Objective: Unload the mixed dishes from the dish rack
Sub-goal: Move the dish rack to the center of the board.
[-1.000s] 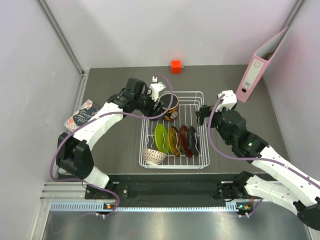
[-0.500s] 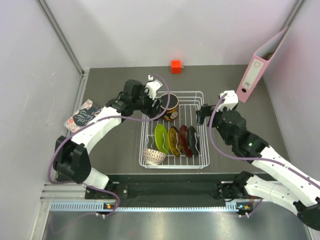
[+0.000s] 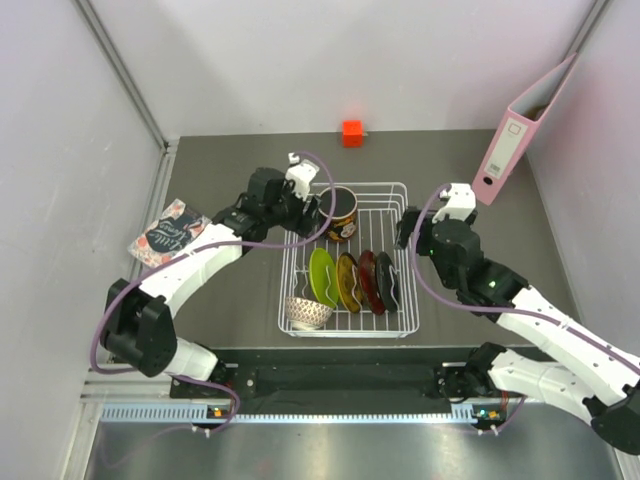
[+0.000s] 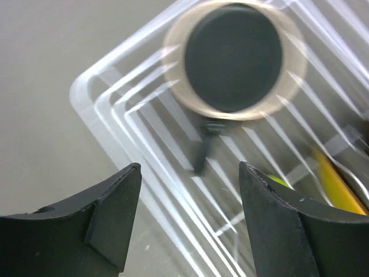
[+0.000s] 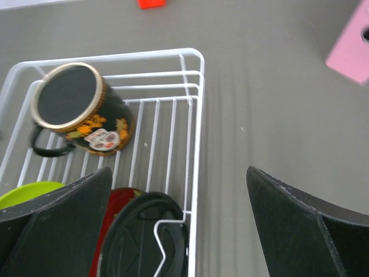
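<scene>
Left claw [image 4: 189, 173]: hanging released, its two black fingers spread wide and gripping nothing (the blur in its wrist view suggests it is moving).
Change: over the last second this claw is drawing back leftward from above the dark gold-rimmed mug [image 4: 233, 57], while the mug is staying in the far-left corner of the white wire dish rack [image 3: 345, 333].
Meaning: no grasp is being made yet; I judge the arm is re-lining its approach, so unloading is only starting and every dish is still sitting in the rack.
Mug to claw: lying ahead of the finger gap and slightly right of it, its handle pointing back toward the gap, clearly apart from both fingers.
Right claw [image 5: 179, 173]: also released and empty, hovering over the rack's right rail, with the glossy black round plate [image 5: 144, 231] showing just below its gap.
Other dishes: lime green plate [image 3: 321, 277], yellow patterned plate [image 3: 347, 282] and red plate [image 3: 367, 280] are standing on edge beside the black one; the beige lattice bowl [image 3: 308, 312] is sitting in the near-left corner.
Surroundings: a pink ring binder [image 3: 515, 130] is leaning at far right, and a small orange-red cube [image 3: 351, 132] is resting beyond the rack.
</scene>
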Controlling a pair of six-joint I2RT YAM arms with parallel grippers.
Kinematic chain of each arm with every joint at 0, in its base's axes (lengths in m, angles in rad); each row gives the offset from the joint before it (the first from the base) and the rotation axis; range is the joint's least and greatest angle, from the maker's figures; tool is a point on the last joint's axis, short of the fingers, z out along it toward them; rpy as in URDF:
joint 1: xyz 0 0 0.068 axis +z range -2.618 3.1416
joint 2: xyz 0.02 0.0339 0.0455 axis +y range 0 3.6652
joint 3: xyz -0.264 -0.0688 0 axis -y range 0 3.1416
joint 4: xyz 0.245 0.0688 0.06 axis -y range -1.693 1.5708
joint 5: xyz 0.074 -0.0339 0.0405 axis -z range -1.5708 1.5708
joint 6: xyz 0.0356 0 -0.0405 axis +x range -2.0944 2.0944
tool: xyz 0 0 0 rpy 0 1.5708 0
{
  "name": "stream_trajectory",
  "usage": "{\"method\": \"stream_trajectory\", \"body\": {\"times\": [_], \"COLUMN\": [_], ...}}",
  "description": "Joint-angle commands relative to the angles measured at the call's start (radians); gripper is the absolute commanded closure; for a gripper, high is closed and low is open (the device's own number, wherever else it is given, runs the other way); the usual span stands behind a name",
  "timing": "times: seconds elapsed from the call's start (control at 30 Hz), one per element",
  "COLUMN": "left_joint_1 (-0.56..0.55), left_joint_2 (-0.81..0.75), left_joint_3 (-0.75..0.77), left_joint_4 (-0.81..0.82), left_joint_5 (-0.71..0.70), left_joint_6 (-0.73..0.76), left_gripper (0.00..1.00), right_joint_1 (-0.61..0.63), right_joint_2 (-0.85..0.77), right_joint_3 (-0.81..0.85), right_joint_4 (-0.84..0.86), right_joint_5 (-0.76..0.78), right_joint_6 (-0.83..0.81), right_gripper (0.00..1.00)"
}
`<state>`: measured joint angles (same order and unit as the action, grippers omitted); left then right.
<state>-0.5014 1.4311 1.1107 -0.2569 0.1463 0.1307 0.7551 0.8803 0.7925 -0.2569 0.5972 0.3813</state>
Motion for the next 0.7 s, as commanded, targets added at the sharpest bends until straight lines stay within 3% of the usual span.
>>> {"method": "stream_trajectory", "body": {"times": [0.0, 0.03, 0.07, 0.17, 0.47, 0.67], "left_joint_1": [0.03, 0.046, 0.067, 0.11, 0.11, 0.109], "left_joint_2": [-0.054, -0.054, -0.051, -0.043, -0.054, -0.06], "left_joint_3": [-0.002, 0.027, 0.041, 0.048, -0.061, -0.092], "left_joint_4": [0.079, 0.032, -0.064, -0.148, -0.12, -0.117], "left_joint_5": [-0.471, -0.566, -0.545, -0.446, -0.303, -0.271], "left_joint_6": [-0.356, -0.434, -0.481, -0.583, -0.632, -0.657], "left_gripper": [0.29, 0.33, 0.34, 0.35, 0.38, 0.4], "right_joint_1": [-0.046, -0.062, -0.078, -0.137, -0.163, -0.163], "right_joint_2": [0.048, 0.063, 0.068, 0.098, 0.212, 0.275], "right_joint_3": [0.045, 0.045, 0.04, 0.014, -0.03, -0.033], "right_joint_4": [-0.09, -0.109, -0.11, -0.101, -0.03, 0.004], "right_joint_5": [0.076, 0.049, 0.029, -0.042, -0.111, -0.131], "right_joint_6": [0.146, 0.165, 0.178, 0.197, 0.202, 0.199], "right_gripper": [0.0, 0.0, 0.02, 0.05, 0.24, 0.28]}}
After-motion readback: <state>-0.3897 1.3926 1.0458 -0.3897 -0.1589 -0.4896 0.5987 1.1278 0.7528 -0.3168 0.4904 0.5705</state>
